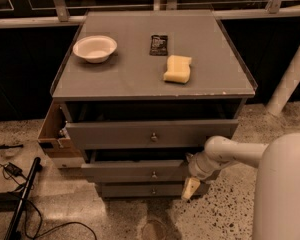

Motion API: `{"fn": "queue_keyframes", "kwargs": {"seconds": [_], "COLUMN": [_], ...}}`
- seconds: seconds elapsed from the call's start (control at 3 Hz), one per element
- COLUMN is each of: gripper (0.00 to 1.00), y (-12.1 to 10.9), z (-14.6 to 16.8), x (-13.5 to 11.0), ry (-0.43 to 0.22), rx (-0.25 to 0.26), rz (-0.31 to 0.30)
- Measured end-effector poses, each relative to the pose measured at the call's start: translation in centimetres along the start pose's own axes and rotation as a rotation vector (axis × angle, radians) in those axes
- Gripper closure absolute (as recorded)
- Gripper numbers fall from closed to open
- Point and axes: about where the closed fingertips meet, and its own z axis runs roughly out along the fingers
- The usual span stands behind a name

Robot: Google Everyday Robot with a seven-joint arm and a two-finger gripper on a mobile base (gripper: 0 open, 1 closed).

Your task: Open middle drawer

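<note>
The grey cabinet (155, 79) has three drawer fronts. The middle drawer (135, 171) is a long flat grey front with a small round knob (153, 174) at its centre, and a dark gap shows above it. My gripper (191, 187) hangs at the end of the white arm (230, 154). It is at the right end of the middle drawer front, pointing down over the right part of the lowest drawer (140, 190). It is well right of the knob.
The uppermost drawer (150, 134) stands pulled out a little. A white bowl (95, 48), a black packet (159, 44) and a yellow sponge (177, 68) lie on the cabinet top. A cardboard box (52, 134) is at the cabinet's left. Cables (15, 184) are on the floor at left and a white post (290, 79) at right.
</note>
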Motion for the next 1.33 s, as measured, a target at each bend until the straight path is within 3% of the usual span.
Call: {"fn": "queue_keyframes", "kwargs": {"seconds": [0.67,1.33], "gripper": [0.00,0.00], "y": [3.9,10.0], "z": [-1.8,-5.2], "x": [1.7,3.5], "ry": [0.009,0.022], "rx": [-0.117,-0.269], "rz": [0.061,0.119]}}
